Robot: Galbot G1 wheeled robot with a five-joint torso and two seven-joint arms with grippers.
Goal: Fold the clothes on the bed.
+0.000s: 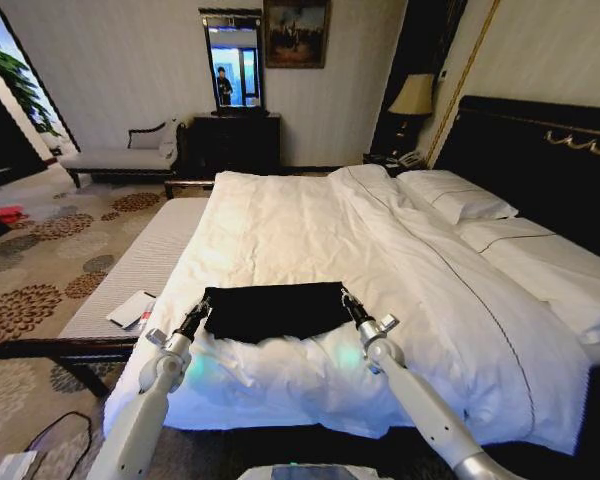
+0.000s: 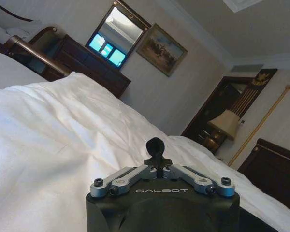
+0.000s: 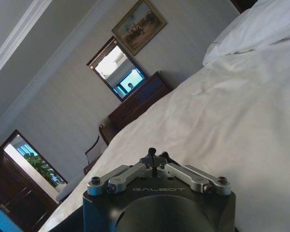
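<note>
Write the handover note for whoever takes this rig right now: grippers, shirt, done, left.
Left gripper: fingers shut, at the left edge of the black T-shirt.
Right gripper: fingers shut, at the shirt's right edge.
Whether either holds cloth cannot be told.
The shirt lies as a flat, wide band on the white duvet near the foot of the bed.
Done: it looks folded at least once.
Left: any further folds, then let go.

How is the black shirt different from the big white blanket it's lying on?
The shirt is black; the duvet is white. The shirt is small, a folded band near the foot edge of the bed; the duvet covers nearly the whole bed. The left gripper and right gripper are at the shirt's two ends, while the duvet lies loose and rumpled. Both are soft cloth.
</note>
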